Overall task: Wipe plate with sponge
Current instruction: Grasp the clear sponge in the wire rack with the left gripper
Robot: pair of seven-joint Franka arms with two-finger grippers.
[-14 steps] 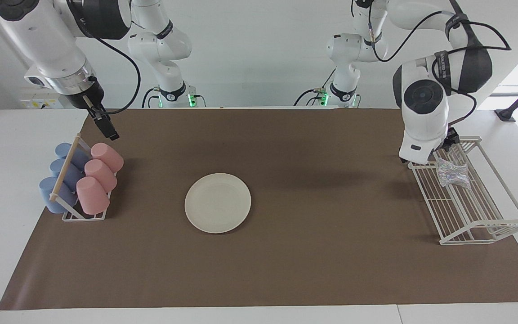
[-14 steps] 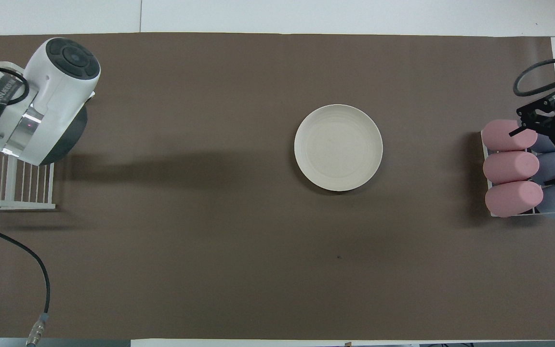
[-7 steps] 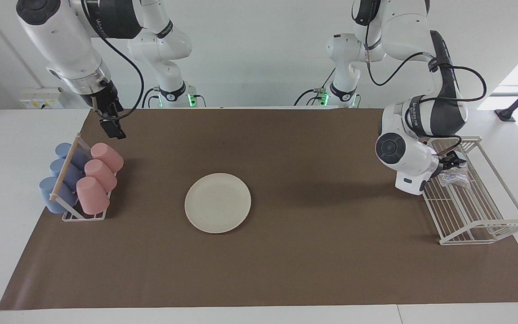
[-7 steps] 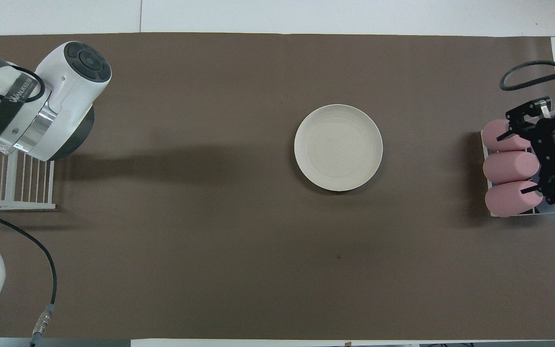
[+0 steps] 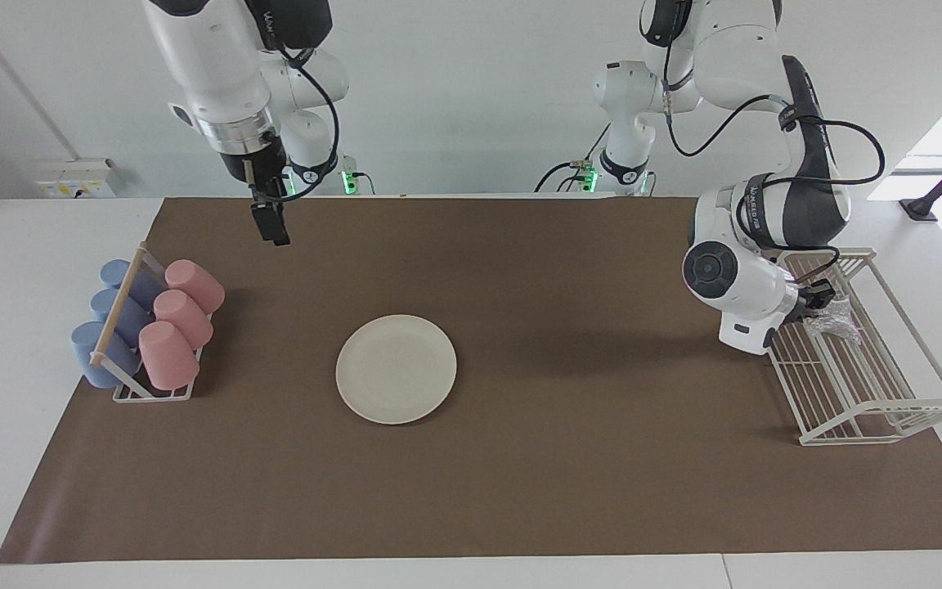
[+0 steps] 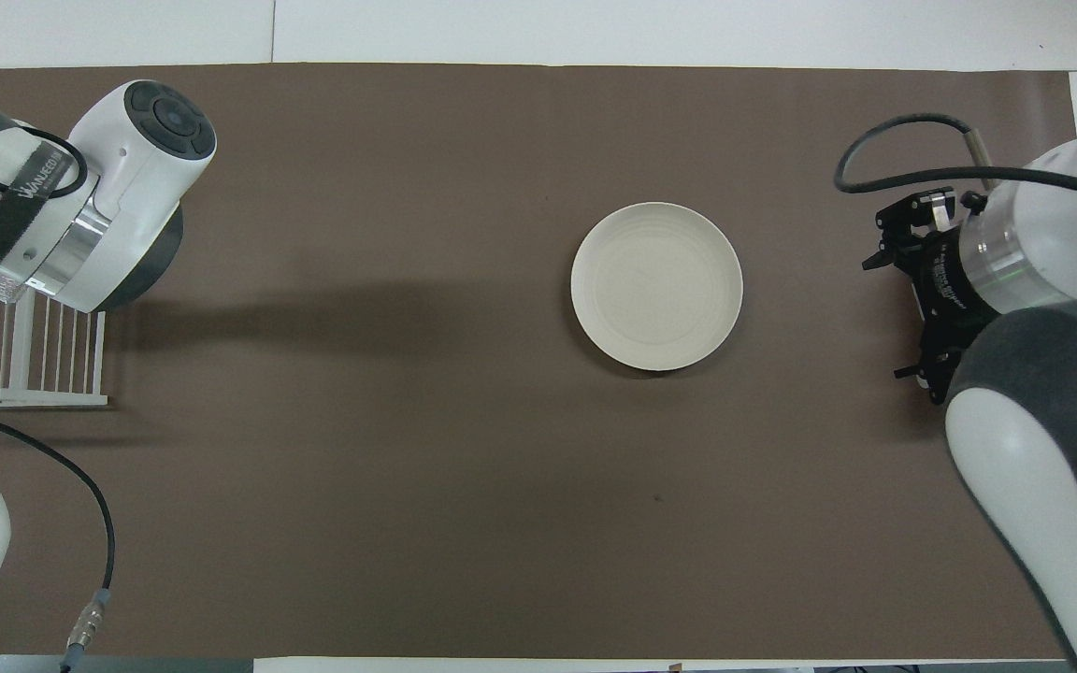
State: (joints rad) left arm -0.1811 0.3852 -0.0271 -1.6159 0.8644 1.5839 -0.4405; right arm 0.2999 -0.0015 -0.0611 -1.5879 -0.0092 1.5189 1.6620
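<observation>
Plate (image 5: pixel 396 369), cream-white and round, lies flat on the brown mat (image 5: pixel 569 474) a little toward the right arm's end of the table, bare and apart from everything else. Clock directions are read on the facing view, with the plate as the dial's centre and twelve o'clock toward the robots.

Sponge (image 5: pixel 836 322), a small glittery pad, rests on the white wire rack (image 5: pixel 872 401) at about three o'clock, at the left arm's end of the mat. It sits in the rack's part nearest the robots.

Left gripper (image 5: pixel 819 298) reaches into that rack from the plate's side and is at the sponge, at the pad's ten o'clock edge. The wrist hides the fingertips, so whether they are released or clenched on the pad cannot be told.

Right gripper (image 5: pixel 271 227) hangs upright over bare mat at about eleven o'clock, pointing straight down. In the overhead view its fingers (image 6: pixel 878 258) stand spread apart and grasp nothing.

At nine o'clock a small cup rack (image 5: pixel 152 394) holds three pink cups (image 5: pixel 181 315) lying on their sides, with blue cups (image 5: pixel 111 323) beside them at their nine o'clock.
</observation>
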